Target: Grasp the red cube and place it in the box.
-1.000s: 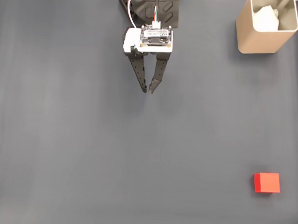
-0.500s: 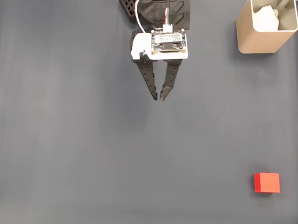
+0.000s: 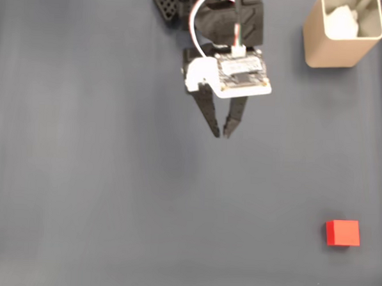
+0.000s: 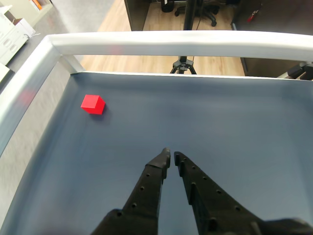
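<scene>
Currently, in the fixed view, the gripper (image 3: pixel 221 134) hangs above the dark grey mat (image 3: pixel 80 175) at roughly the 12 o'clock part of the frame, fingertips pointing toward 6 o'clock. The two fingers are pressed nearly together with only a sliver between the tips, and they hold nothing. The red cube (image 3: pixel 342 232) lies flat on the mat toward 4 o'clock from the gripper, well apart from it. The box (image 3: pixel 341 35) stands upright at the 1 o'clock corner, with something pale inside; what it is cannot be told. Cube and box sit at opposite ends of the right side, so the carry will likely run toward 12 o'clock.

Next, in the wrist view, the gripper (image 4: pixel 171 155) enters from 6 o'clock, tips almost touching. The red cube (image 4: pixel 93 104) sits toward 10 o'clock from the tips, close to the pale rail (image 4: pixel 171 41) edging the mat. Judged from this, the approach is not aligned; the fingers must spread before any grasp.
</scene>
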Controlling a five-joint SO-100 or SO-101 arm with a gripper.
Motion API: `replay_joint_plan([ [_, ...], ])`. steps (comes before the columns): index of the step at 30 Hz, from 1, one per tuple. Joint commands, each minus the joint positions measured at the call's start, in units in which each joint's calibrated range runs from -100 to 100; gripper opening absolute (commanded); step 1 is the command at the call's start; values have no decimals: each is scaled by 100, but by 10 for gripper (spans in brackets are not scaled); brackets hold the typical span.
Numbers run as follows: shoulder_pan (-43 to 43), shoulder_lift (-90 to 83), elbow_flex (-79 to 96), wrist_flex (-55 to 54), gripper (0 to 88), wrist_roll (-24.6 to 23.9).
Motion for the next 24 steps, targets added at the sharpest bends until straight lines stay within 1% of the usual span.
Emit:
replay_joint_plan([
  [1,-160,239,-563,20,0,59],
  [11,-764,906,-1375,134,0,49],
  [24,-1325,1981,-2561,192,0,122],
])
